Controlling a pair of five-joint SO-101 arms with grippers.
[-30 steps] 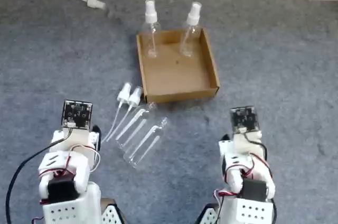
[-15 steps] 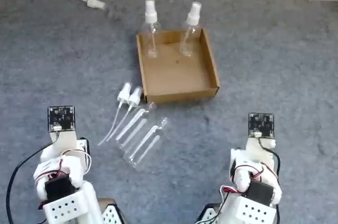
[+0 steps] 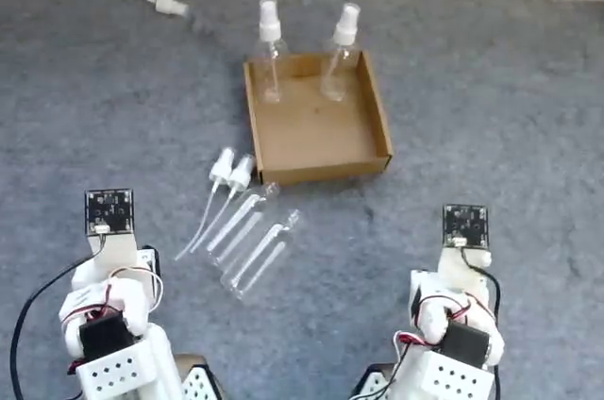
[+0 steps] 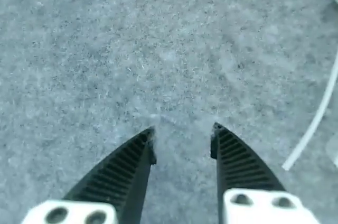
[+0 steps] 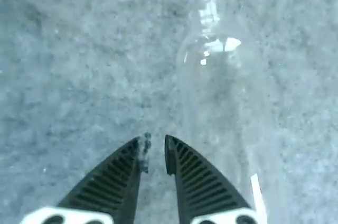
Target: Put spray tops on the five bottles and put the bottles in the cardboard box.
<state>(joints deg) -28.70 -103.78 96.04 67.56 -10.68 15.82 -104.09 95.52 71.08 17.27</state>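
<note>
The cardboard box (image 3: 377, 112) lies open at the table's middle. Two clear bottles with white spray tops (image 3: 271, 51) (image 3: 342, 49) stand at its back wall. Two loose spray tops (image 3: 231, 172) lie in front of the box, beside clear bottles lying flat (image 3: 253, 235). My left gripper (image 4: 183, 133) is open above bare carpet, with a white dip tube (image 4: 317, 118) off to one side. My right gripper (image 5: 156, 147) is shut on nothing, and a clear bottle (image 5: 222, 76) lies just beyond and beside its tips. Both arms (image 3: 109, 258) (image 3: 458, 277) sit folded near the front edge.
Another spray top with its tube (image 3: 170, 6) lies far back on the left. Grey carpet (image 3: 510, 108) covers the whole table. Open carpet lies to the right of the box and between the two arms.
Both arms drew back toward the front edge and outward during the first half second, then held still. The bottles, spray tops and box have not moved.
</note>
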